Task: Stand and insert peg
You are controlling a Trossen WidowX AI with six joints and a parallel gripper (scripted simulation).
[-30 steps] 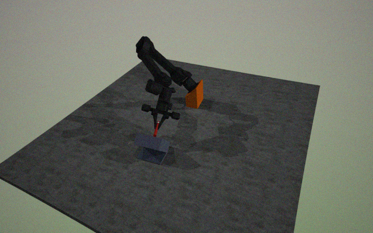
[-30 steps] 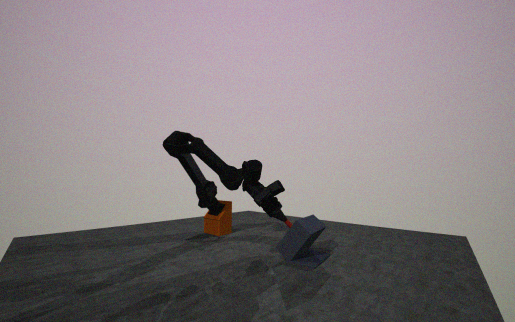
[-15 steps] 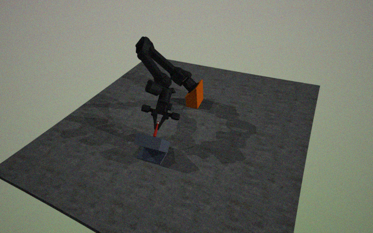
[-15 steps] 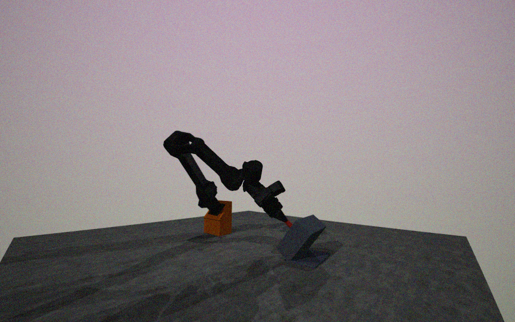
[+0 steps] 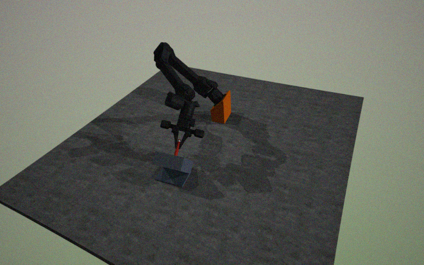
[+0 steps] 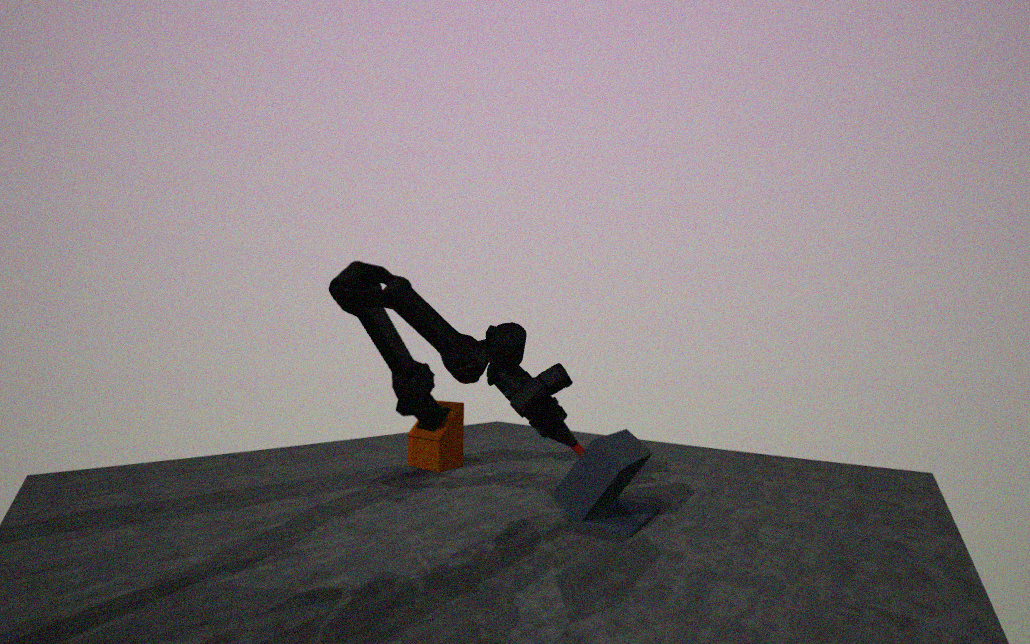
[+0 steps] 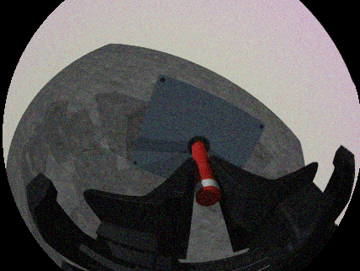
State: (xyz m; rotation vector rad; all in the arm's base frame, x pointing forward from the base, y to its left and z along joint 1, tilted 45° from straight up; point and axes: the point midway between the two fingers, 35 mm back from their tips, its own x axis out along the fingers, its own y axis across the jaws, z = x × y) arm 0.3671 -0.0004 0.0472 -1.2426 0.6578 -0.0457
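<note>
The red peg (image 5: 177, 150) (image 6: 579, 451) (image 7: 203, 167) is tilted, its white-banded end toward the wrist camera and its plain end toward the sloped panel. My gripper (image 5: 178, 146) (image 6: 575, 444) (image 7: 201, 162) is shut on the peg, just above the panel's face. The blue-grey sloped panel (image 5: 168, 159) (image 6: 600, 469) (image 7: 189, 111) has one dark round hole (image 7: 198, 138). In the wrist view the plain end is at this hole, with dark rim showing around it. The tip itself is hidden, and I cannot tell how deep it sits.
The orange base block (image 5: 223, 110) (image 6: 436, 448) stands behind the gripper, under the arm. The panel's lower plate (image 5: 171, 178) (image 6: 622, 520) rests on the dark table (image 5: 250, 218) (image 6: 303, 546). Small dark dots mark the panel's corners in the wrist view.
</note>
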